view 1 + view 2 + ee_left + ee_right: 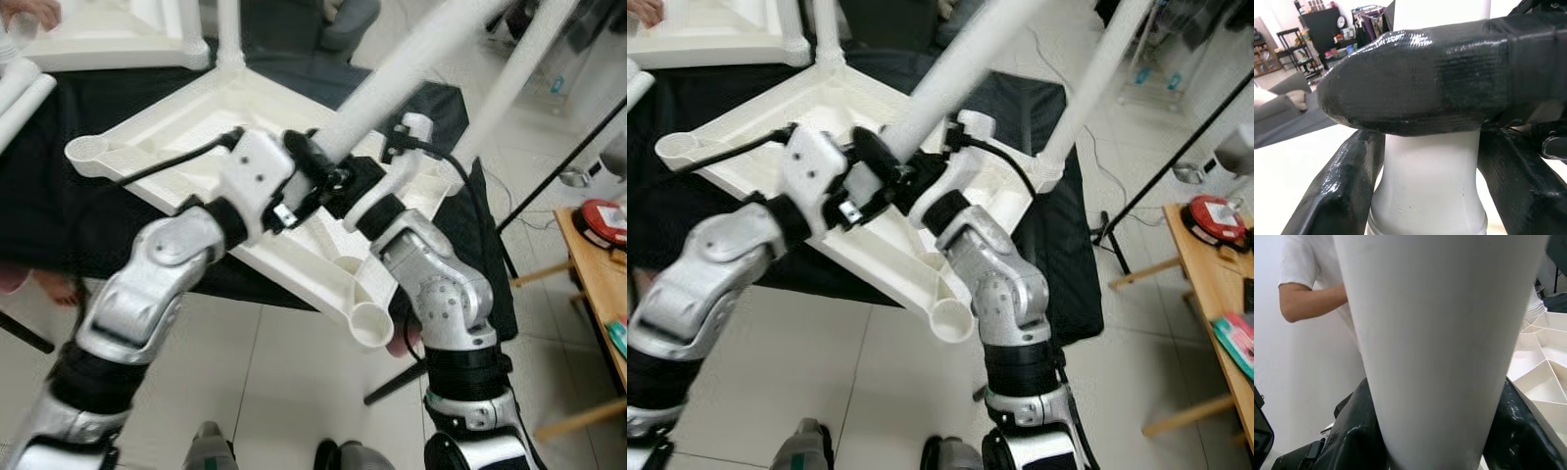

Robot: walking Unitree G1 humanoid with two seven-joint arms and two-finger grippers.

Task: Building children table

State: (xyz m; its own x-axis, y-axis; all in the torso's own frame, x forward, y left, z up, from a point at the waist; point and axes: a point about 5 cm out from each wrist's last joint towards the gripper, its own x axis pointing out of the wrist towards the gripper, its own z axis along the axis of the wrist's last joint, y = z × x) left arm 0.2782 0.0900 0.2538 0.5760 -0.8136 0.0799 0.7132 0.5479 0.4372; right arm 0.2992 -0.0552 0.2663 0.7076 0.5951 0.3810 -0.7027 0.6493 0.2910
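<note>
White tabletop (196, 147) upside down on black cloth (59, 196), ribbed underside up, round corner sockets at edges, one empty socket (370, 323) at near corner. White leg (411, 73) slanting up from middle of tabletop toward upper right, lower end down between both grippers. Left gripper (318, 166) closed around leg near its base; in left wrist view black fingers (1415, 83) wrapped across front of leg (1430, 186), two more black parts flanking it either side, leg pressed tight between. Right gripper (367, 191) clamped on same leg just beside left one, from right side; in right wrist view leg (1440, 333) running straight through between fingers (1356, 431), black pads touching both sides. Second leg (519, 69) standing already in far right corner, third leg (229, 34) upright at far corner. Another white table piece (108, 39) at top left on cloth, loose white legs (20, 93) at left edge. Person's hand (29, 12) at top left corner; arm and white T-shirt (1298, 264) behind leg in right wrist view. Wooden table (593, 274) at right with red round object (600, 217). White tile floor (274, 392) below.
</note>
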